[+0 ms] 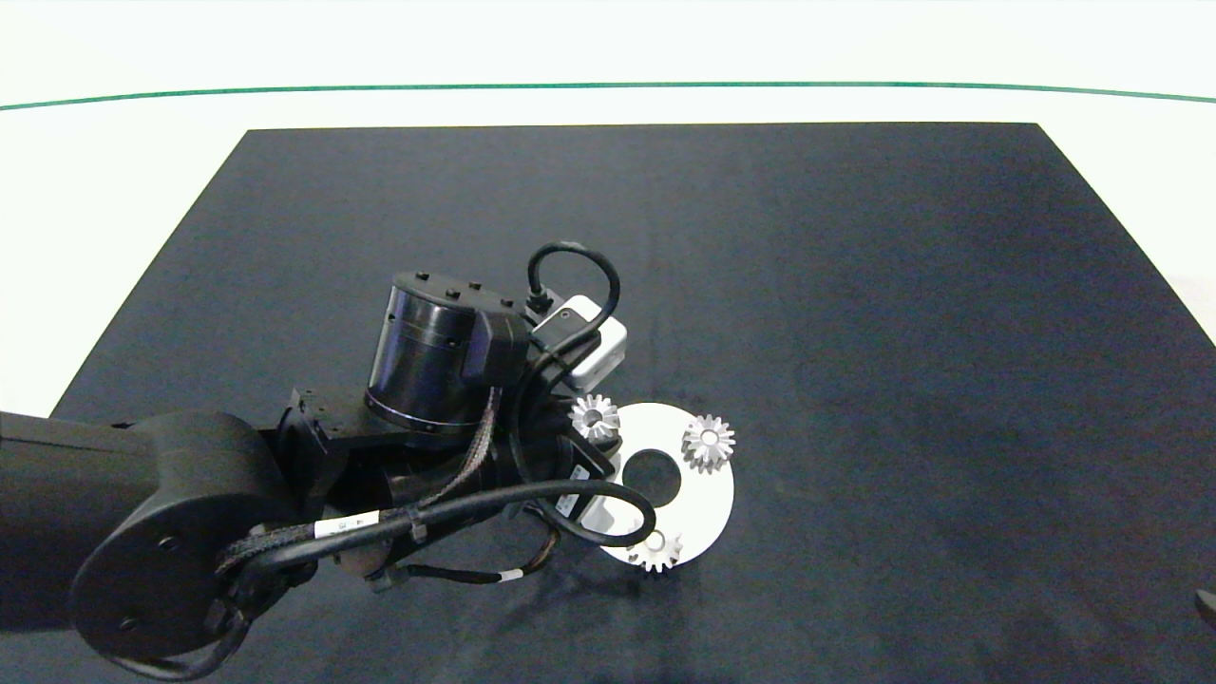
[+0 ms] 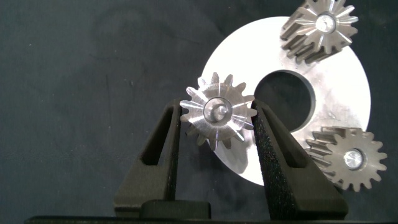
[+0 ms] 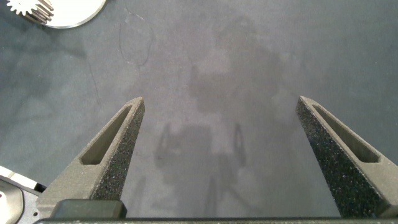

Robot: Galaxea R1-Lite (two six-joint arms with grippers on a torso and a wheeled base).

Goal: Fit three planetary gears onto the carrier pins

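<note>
left claw: the left gripper (image 2: 217,124) has its fingers closed in on the toothed rim of one planetary gear (image 2: 217,114), one pad each side, so it's pinching it. I can't tell for sure whether it's fully seated, but a pin tip shows in the bore.
right claw: the right gripper (image 3: 219,155) sits wide apart with nothing between its fingers, parked over bare dark mat (image 3: 249,62), well away from the disc.
other two gears: just beyond the left fingertips, both already sitting on carrier pins (image 2: 352,158) of the white disc (image 2: 348,81), one (image 2: 318,28) past the centre hole, one (image 2: 348,163) off to the side of the finger.
handling guess: solid metal, so stiff and a bit hefty for its size, and probably slick. The teeth give the pads something to bite.
where to grab: across the tooth tips on opposite sides, keeping the bore clear for the pin.
</note>
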